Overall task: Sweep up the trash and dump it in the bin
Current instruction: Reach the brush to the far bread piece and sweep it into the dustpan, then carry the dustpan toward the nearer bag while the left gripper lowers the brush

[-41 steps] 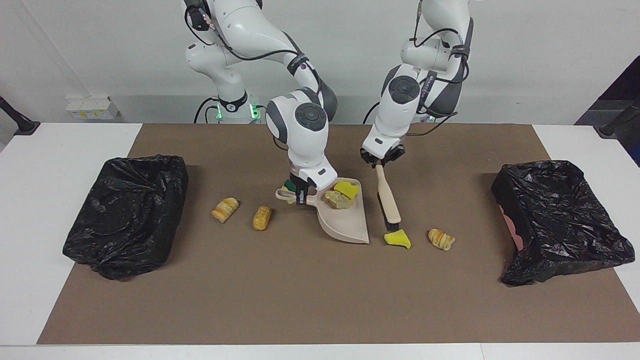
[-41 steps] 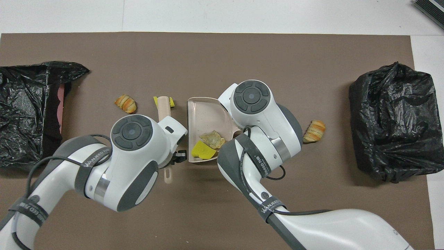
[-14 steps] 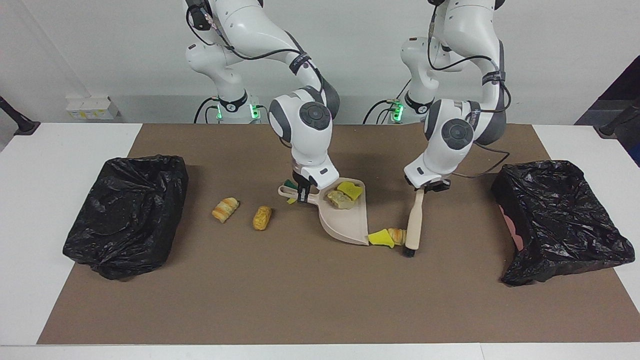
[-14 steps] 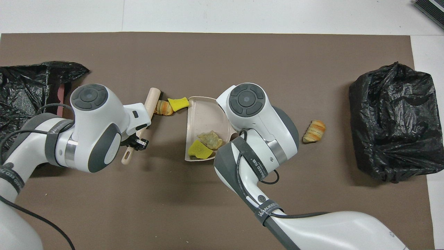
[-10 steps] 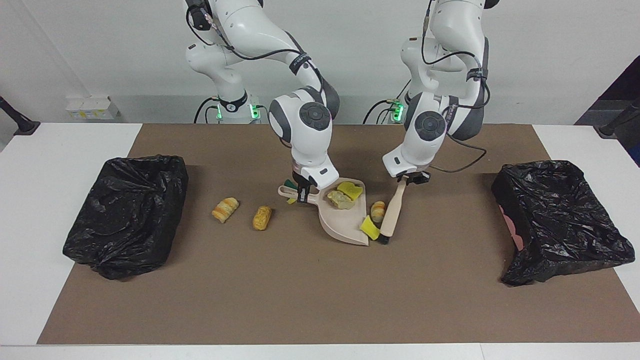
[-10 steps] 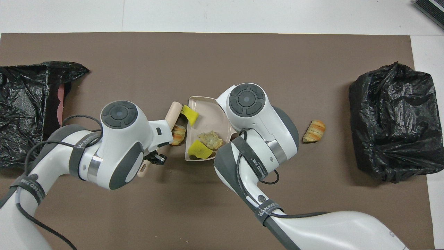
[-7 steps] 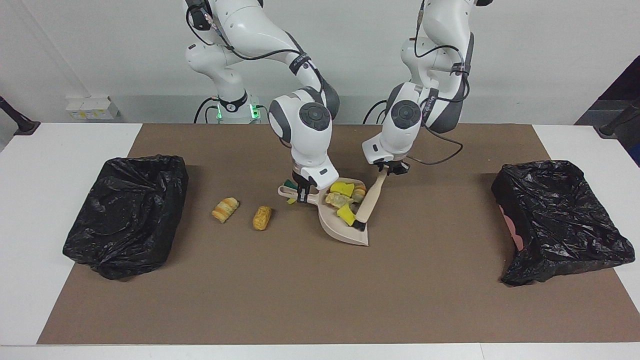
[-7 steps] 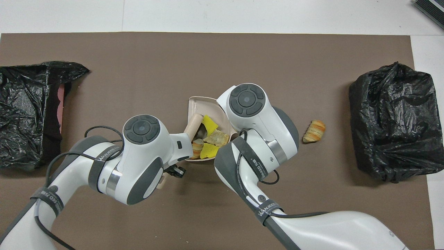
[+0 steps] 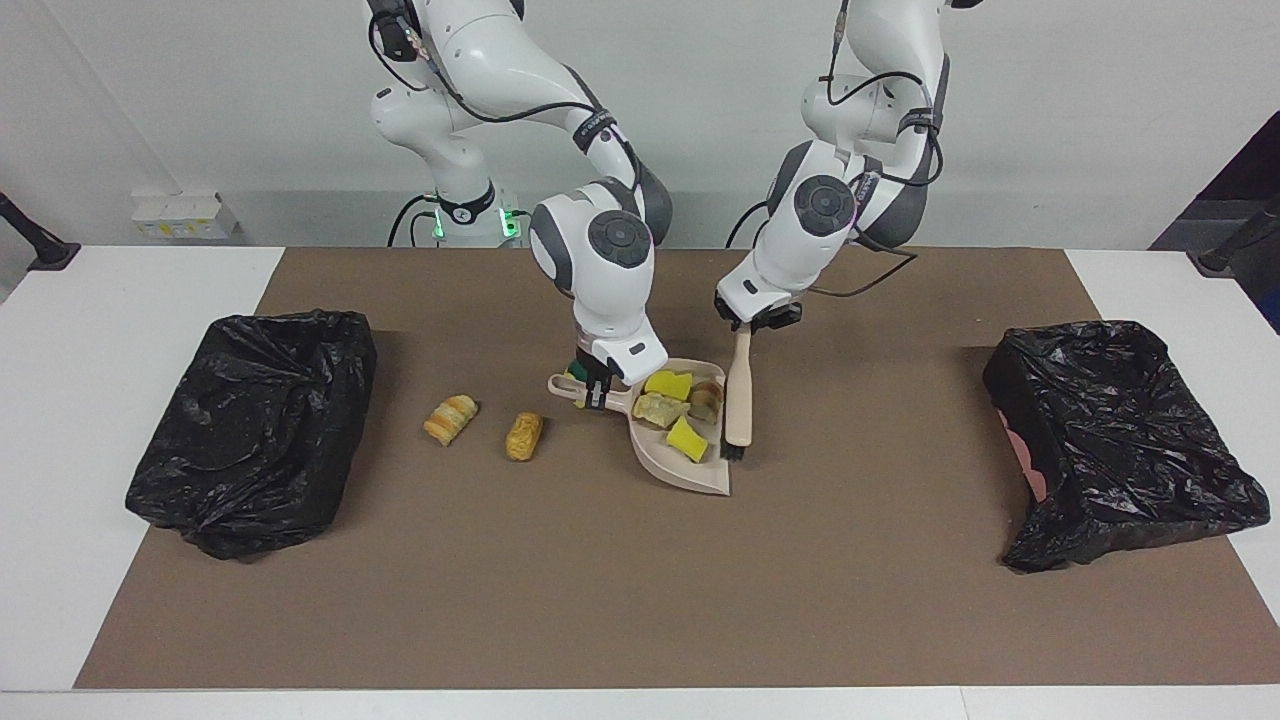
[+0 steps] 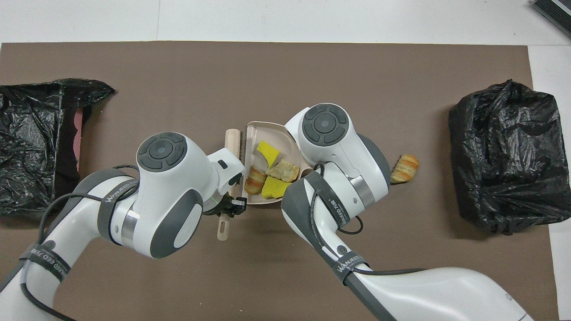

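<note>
Beige dustpan [image 9: 690, 455], pinched at its handle by the right gripper [image 9: 592, 392], sat tilted to keep four scraps [image 9: 672, 408]; two bread lumps [image 9: 485, 427] lay unswept toward the right arm's end. Beside it, the left gripper [image 9: 742, 328] clamped the brush [image 9: 737, 400], bristles down.

White table [image 9: 120, 290], brown mat [image 9: 600, 580], white wall [image 9: 200, 90].

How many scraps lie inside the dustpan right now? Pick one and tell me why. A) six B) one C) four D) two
C: in the dustpan lie two yellow sponge wedges, a pale lump and a golden-brown lump. The right gripper is shut on the pan's handle, and the left gripper is shut on the brush, which is beside the pan.
</note>
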